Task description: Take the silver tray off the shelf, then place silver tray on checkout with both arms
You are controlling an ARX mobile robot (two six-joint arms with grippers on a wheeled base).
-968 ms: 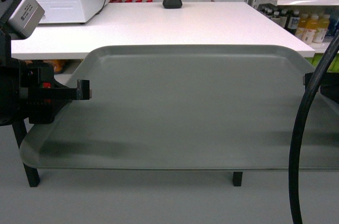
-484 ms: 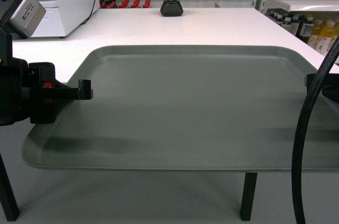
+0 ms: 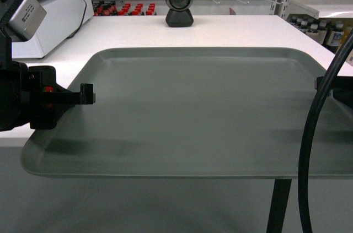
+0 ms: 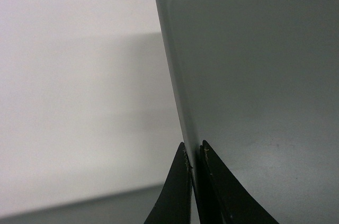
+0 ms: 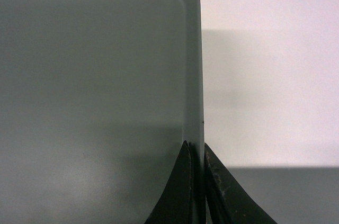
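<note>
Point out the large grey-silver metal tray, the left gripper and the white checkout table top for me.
Large grey-silver metal tray (image 3: pixel 204 112): head view, on its flat bottom.
Left gripper (image 4: pixel 194 167): left wrist view, between the fingertips pinching the tray's rim.
White checkout table top (image 3: pixel 231 30): head view, bare surface behind the tray.

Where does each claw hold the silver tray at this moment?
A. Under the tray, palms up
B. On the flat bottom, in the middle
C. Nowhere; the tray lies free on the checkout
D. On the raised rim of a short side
D: both wrist views show the left claw and the right claw pinching the rim of the silver tray.
</note>
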